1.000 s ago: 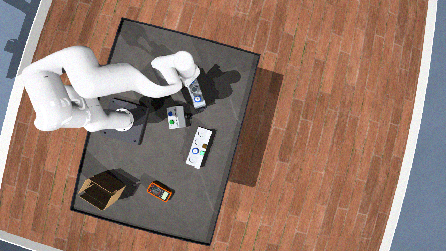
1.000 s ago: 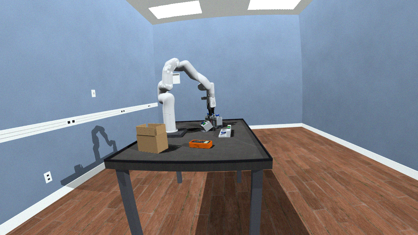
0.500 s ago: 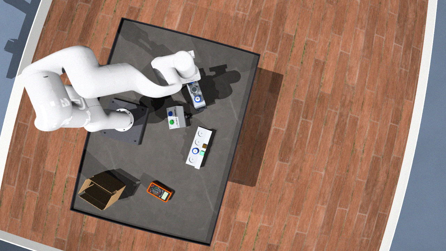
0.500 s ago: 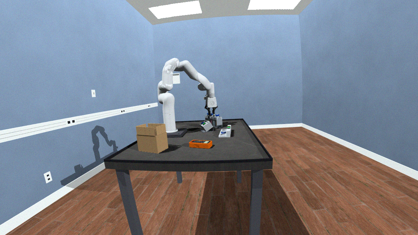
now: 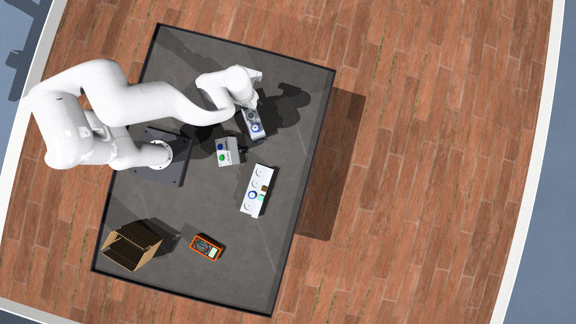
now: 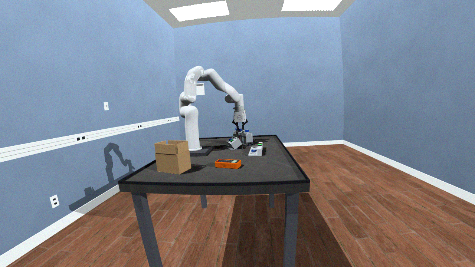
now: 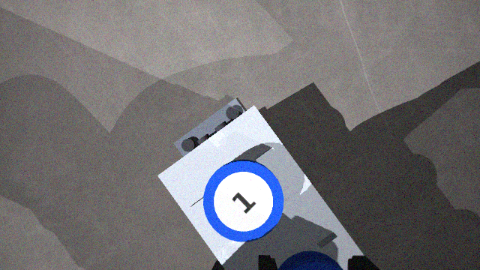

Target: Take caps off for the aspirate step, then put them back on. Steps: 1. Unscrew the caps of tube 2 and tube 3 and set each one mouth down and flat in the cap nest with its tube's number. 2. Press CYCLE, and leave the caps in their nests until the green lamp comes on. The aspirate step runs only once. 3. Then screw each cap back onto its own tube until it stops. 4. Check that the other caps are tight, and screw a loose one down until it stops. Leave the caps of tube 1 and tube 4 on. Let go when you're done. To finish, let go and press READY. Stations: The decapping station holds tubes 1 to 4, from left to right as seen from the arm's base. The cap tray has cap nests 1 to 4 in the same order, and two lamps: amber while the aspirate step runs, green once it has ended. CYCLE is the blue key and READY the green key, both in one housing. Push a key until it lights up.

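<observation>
The gripper (image 7: 310, 262) is clamped on a round blue screw cap (image 7: 310, 261) at the white decapping station (image 5: 253, 123), beside the blue-ringed cap numbered 1 (image 7: 243, 201). Another blue-ringed cap (image 5: 252, 195) lies in the white cap tray (image 5: 256, 189) on the dark desk (image 5: 209, 209), next to a lit green lamp (image 5: 261, 197).

Open cardboard box (image 5: 130, 245), orange multimeter (image 5: 205, 247) just beside it, dark table (image 5: 225, 277)

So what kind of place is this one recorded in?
Most likely a small lab test room: bare blue walls, wood floor, one dark table. On it a white robot arm works a block of numbered capped tubes, beside a cap tray and an orange multimeter.
</observation>
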